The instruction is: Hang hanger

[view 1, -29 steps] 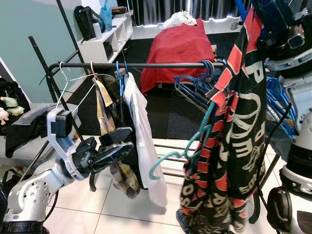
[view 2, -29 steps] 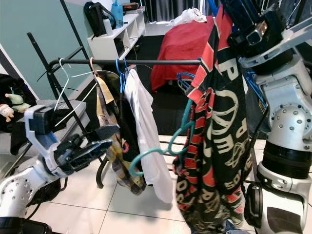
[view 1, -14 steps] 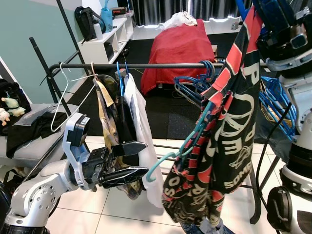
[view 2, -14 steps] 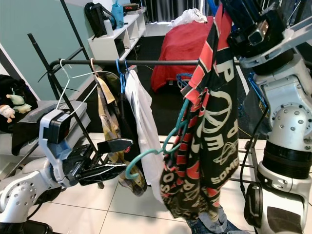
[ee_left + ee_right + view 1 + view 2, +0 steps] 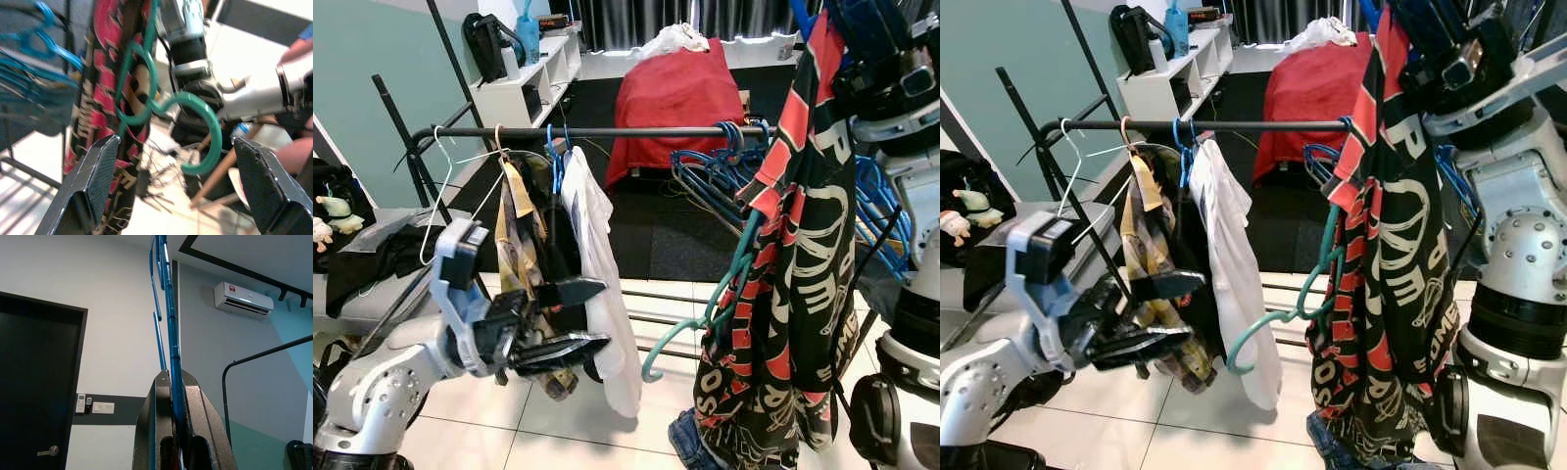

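Note:
A teal hanger [image 5: 710, 308] dangles at the front of a black, red and white garment [image 5: 803, 284], its hook [image 5: 195, 127] curling down towards my left. High at the upper right, my right gripper [image 5: 177, 382] is shut on a blue hanger [image 5: 168, 333], and the garment hangs below it. My left gripper [image 5: 602, 313] is open at mid height, a short way left of the teal hook and not touching it. The black clothes rail [image 5: 636, 130] runs across behind both.
On the rail hang a white wire hanger [image 5: 435, 171], a patterned garment [image 5: 514, 211], a white shirt [image 5: 597, 255] and several blue hangers [image 5: 705, 171]. A red cloth [image 5: 675, 83] and a white shelf [image 5: 524, 83] stand behind. A dark-draped seat [image 5: 372, 264] is at the left.
The garment and the teal hanger have swung to the right, so the hook is farther from my left gripper. The left gripper stays open at much the same place.

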